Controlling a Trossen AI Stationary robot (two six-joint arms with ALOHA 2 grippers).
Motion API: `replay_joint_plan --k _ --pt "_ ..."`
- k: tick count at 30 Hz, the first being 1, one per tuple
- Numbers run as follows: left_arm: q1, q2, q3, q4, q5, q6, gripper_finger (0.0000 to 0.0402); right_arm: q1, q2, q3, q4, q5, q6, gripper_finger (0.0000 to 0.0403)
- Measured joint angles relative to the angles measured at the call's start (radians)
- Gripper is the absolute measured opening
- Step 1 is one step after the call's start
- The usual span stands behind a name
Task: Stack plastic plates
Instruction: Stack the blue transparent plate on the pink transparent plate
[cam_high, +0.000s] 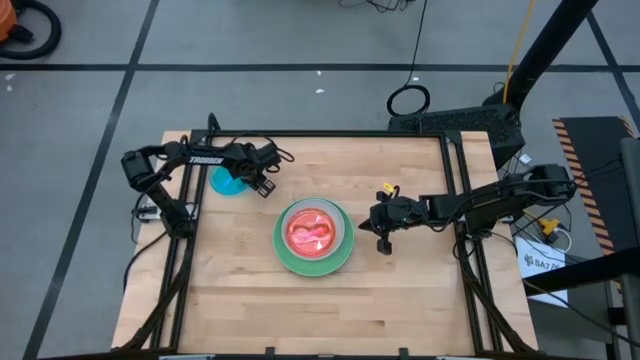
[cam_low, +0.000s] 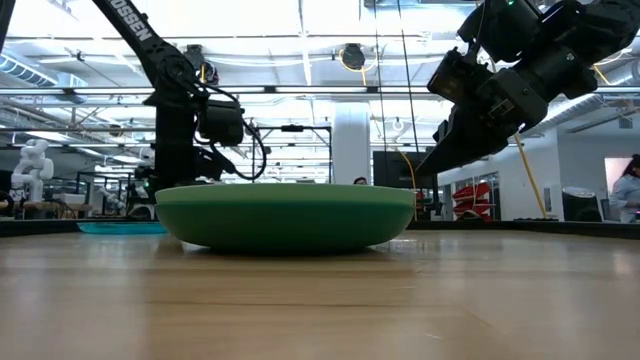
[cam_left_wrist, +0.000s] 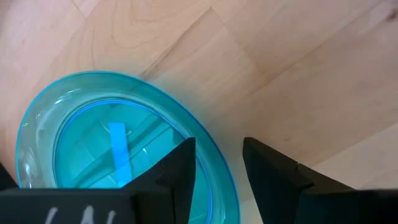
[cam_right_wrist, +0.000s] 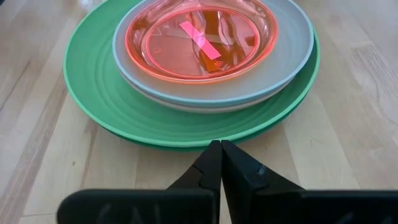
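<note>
A: How stands the left gripper (cam_left_wrist: 217, 171)?
B: Its fingers are narrowly apart over the rim of the translucent blue plate (cam_left_wrist: 93, 137), near the table's far left.

A: And the right gripper (cam_right_wrist: 221, 158)?
B: Closed, empty, just beside the stack (cam_high: 314, 236): pink-red plate (cam_right_wrist: 199, 37) on top, light grey plate (cam_right_wrist: 106, 99) beneath.

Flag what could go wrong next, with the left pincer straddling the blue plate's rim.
1. The left pincer is open over the thin rim of the translucent blue plate; closing on so little edge, it may slip or tip the plate.
2. The stack is already several plates deep, with the pink-red plate on top; a tilted drop could slide off.
3. The right pincer, shut, sits close beside the stack and might nudge it.
</note>
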Motion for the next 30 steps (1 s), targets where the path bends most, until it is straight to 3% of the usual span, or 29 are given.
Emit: replay_joint_plan --k 5,18,30 --pt "0.0 0.001 0.0 0.0 -0.001 0.001 0.0136 0.0 0.0 0.0 0.0 0.0 0.0 0.0006" --pt "-0.02 0.002 -0.002 0.008 -0.008 -0.059 0.0041 0.0 0.0 0.0 0.0 0.0 -0.003 0.0006" --pt "-0.096 0.0 -0.003 -0.009 -0.039 -0.121 0.0035 0.0 0.0 0.0 0.001 0.0 -0.033 0.0006"
